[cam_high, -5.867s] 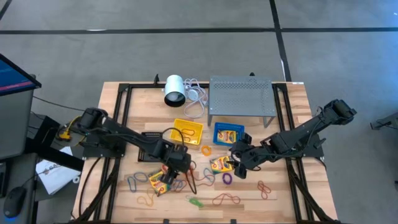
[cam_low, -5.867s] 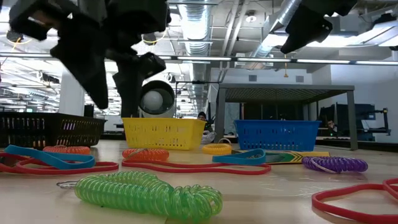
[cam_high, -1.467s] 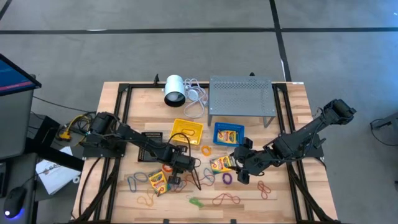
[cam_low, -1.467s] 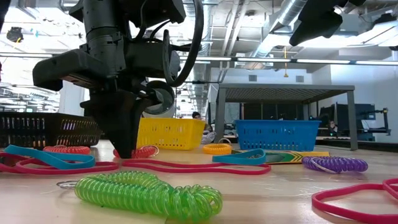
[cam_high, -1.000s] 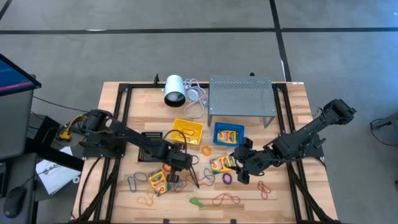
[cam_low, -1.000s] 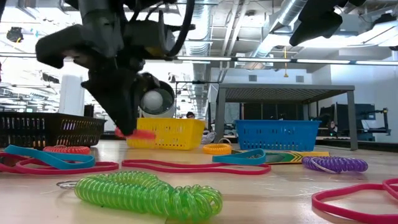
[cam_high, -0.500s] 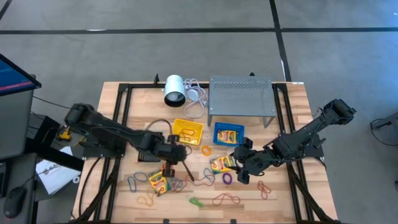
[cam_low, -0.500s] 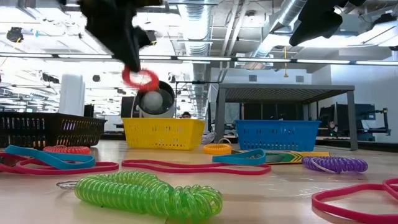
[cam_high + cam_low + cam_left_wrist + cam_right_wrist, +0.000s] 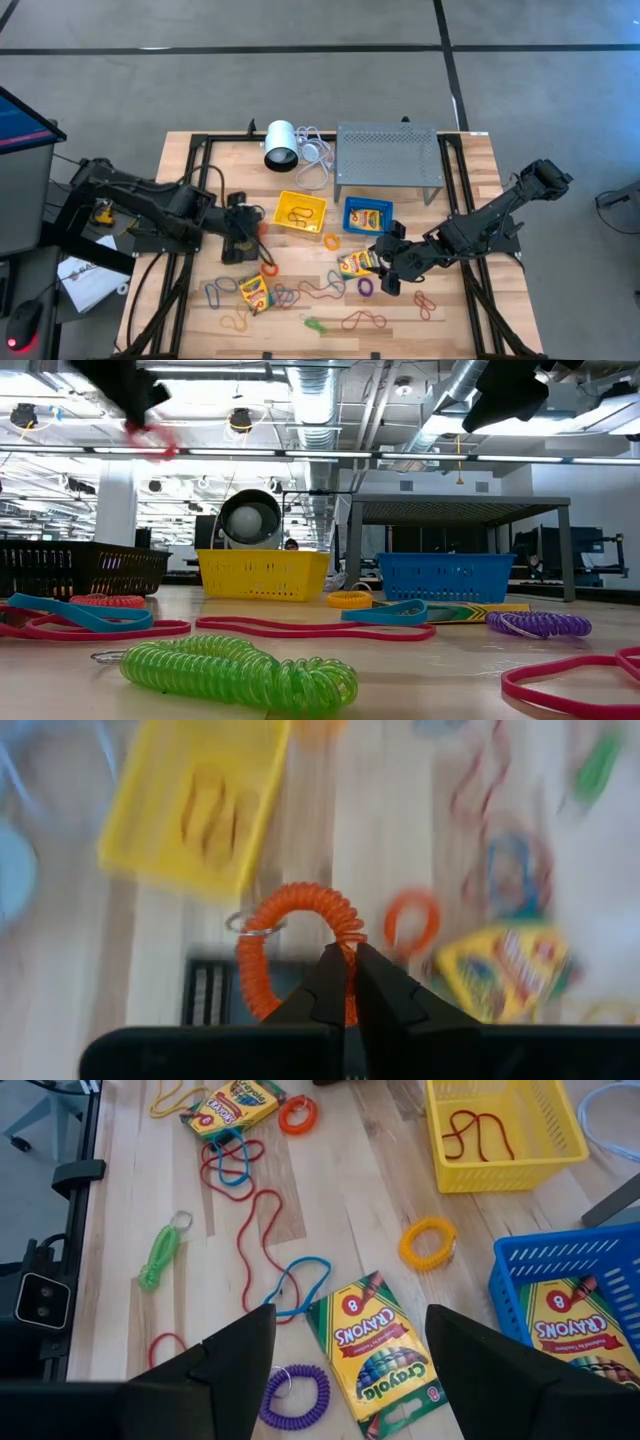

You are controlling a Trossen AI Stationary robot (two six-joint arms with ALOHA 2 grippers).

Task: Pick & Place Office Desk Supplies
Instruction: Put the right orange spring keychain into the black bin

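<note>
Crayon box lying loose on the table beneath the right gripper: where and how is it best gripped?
The crayon box lies flat, label up, beside the blue basket. The open right gripper could probably come straight down and close across the box's narrow width, on its long edges near the middle. The purple coil ring close beside the middle of one long edge could get in the way of that grip.

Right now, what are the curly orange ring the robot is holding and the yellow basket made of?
The curly orange ring in the left hand looks like springy plastic: a coiled cord with a small metal key ring on it. The yellow basket looks like hard, slightly shiny moulded plastic, judging by its stiff walls full of open slots. I can't be sure of either by sight.
</note>
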